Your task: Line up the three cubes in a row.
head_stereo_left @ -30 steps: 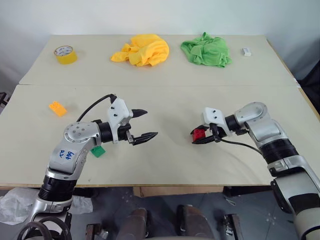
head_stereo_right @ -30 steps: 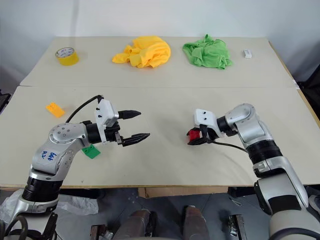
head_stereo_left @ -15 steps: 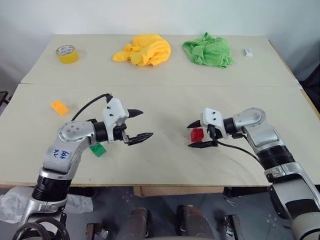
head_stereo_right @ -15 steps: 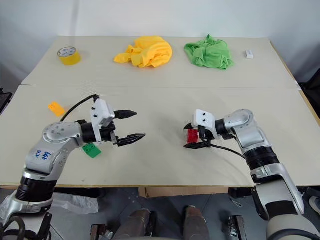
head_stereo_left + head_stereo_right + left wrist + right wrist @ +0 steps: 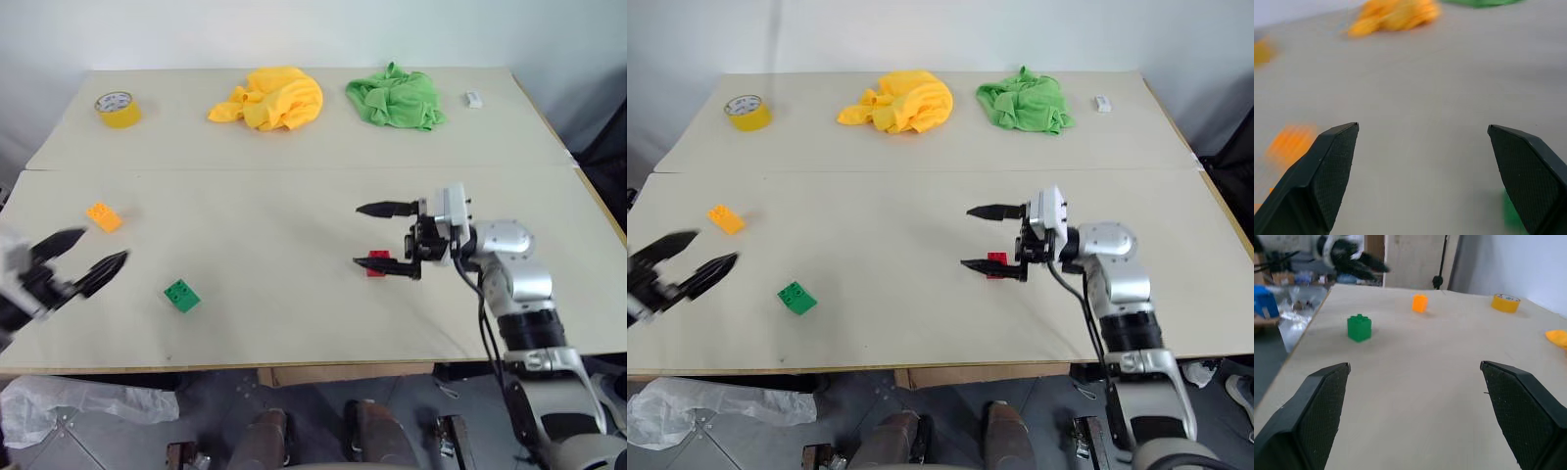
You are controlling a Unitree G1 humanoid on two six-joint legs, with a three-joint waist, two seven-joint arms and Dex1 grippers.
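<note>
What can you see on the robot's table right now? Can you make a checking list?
Surface: pale beige table of two boards with a seam across.
Job's things: small orange-yellow studded plastic block, green studded block and red studded block, spread apart, not in a row.
Clutter: yellow tape roll, crumpled yellow cloth, crumpled green cloth, small white block along the far edge.
Grippers: left gripper open, empty; right gripper open over the red block.
Cables: black cable along the right arm.
Surroundings: white wall.
</note>
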